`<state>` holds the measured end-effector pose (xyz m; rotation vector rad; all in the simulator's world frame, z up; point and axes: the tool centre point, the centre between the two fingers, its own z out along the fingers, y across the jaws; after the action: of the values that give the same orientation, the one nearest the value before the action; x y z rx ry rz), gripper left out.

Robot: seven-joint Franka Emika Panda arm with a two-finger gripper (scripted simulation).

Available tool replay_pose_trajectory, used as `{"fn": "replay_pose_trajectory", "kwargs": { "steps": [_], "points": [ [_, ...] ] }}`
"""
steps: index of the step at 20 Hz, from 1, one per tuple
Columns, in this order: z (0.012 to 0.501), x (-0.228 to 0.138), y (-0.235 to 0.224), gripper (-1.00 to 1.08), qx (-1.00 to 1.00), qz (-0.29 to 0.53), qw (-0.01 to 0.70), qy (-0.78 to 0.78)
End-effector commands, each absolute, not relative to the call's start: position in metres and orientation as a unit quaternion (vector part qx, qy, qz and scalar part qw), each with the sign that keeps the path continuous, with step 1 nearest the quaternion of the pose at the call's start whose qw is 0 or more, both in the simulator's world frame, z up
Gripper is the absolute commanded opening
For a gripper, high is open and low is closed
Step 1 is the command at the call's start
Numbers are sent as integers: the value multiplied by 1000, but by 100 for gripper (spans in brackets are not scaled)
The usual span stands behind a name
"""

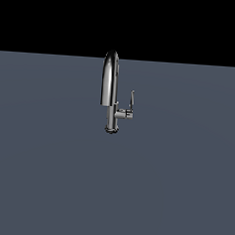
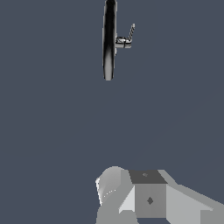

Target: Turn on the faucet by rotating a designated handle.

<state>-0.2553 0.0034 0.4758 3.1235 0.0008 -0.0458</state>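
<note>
Gripper (image 2: 131, 197) sits well short of faucet (image 1: 110, 91); jaw state cannot be told. Approach handle (image 1: 132, 101) from its stub side, avoiding the spout.

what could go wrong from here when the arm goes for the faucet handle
1. The handle is a thin lever close beside the tall spout, so the gripper might bump or grab the spout of the faucet instead.
2. The gripper is far from the faucet in the wrist view and absent from the exterior view, so a long approach could drift off line.
3. Its fingers are not clearly shown, so readiness to grasp is uncertain.
</note>
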Motion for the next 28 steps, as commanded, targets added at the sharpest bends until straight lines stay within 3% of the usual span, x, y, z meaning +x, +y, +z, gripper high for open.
{"fn": "replay_pose_trajectory", "kwargs": {
  "steps": [1,14,28],
  "points": [
    [476,-255,3,-100,1000,-15,9,0],
    [473,-232,6,-100,999,-41,-19,-28],
    [457,-159,7,-100,980,-123,-107,-117]
  ]
}}
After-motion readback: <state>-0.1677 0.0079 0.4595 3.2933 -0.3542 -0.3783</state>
